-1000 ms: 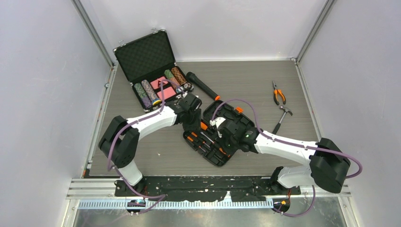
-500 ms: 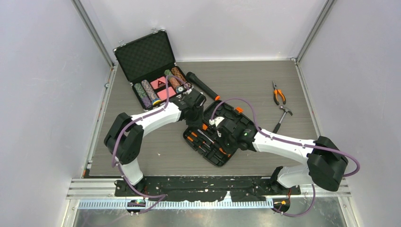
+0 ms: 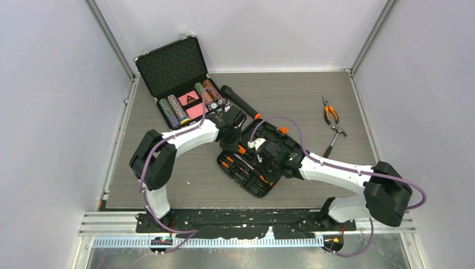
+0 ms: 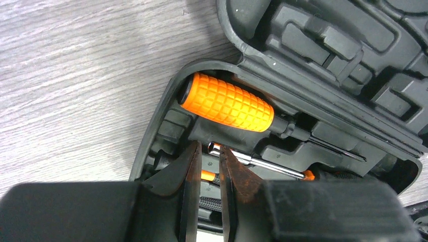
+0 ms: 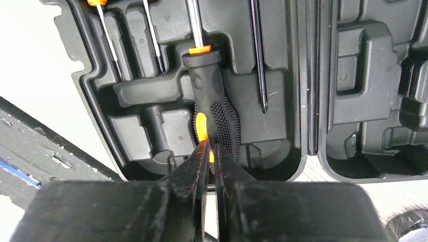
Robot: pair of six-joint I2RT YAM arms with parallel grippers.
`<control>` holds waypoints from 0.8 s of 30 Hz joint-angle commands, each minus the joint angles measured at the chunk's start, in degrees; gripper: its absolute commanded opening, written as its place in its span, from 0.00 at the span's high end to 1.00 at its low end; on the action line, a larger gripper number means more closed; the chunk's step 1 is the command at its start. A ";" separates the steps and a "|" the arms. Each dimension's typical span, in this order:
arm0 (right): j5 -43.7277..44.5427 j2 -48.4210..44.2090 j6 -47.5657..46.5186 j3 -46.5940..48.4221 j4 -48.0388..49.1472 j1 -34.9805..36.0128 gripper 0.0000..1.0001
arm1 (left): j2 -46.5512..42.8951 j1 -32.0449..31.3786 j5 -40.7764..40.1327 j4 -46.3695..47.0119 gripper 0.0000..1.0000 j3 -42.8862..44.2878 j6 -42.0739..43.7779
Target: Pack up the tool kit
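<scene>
Orange on black everywhere: the tool kit [image 3: 262,192] lies opened flat in the middle of the table [image 3: 168,179], the half holding the screwdrivers nearer the arms, and both grippers are down over it. Look at the left gripper [image 4: 208,147]: jaws drawn almost together, only a slit between them, nothing pinched. Its tips sit over the tray's corner, just below the fat orange grid-grip driver [image 4: 227,103], which lies snug in its slot. A chrome shaft [image 4: 257,164] runs off from right at the tips.

Same story at the right gripper [image 5: 211,145] — fingers pressed nearly closed, empty, tips right over the butt of the black-and-orange screwdriver [image 5: 212,101]. Closed fingers make a blunt poker, so my read is they are placed to press tools home into the moulding, not to lift anything.

The job isn't finished — the pliers [image 3: 330,112] and hammer [image 3: 334,140] lie out on the table to the right, well apart from the case, which is not yet closed.
</scene>
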 commanded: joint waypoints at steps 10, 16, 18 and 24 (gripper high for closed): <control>-1.94 1.96 1.06 -0.82 -1.28 -0.03 0.87 | 1.60 -0.10 4.90 -2.07 0.83 2.87 5.67; -1.91 1.91 1.18 -0.65 -1.32 0.00 0.88 | 3.00 -0.10 5.60 -2.20 0.84 3.08 6.36; -1.91 1.92 1.18 -0.63 -1.37 -0.02 0.88 | 3.62 -0.10 5.22 -2.14 0.84 3.26 6.22; -4.14 2.57 1.18 -0.55 -1.49 0.09 0.89 | 6.37 -0.10 4.00 -3.62 0.87 5.41 5.41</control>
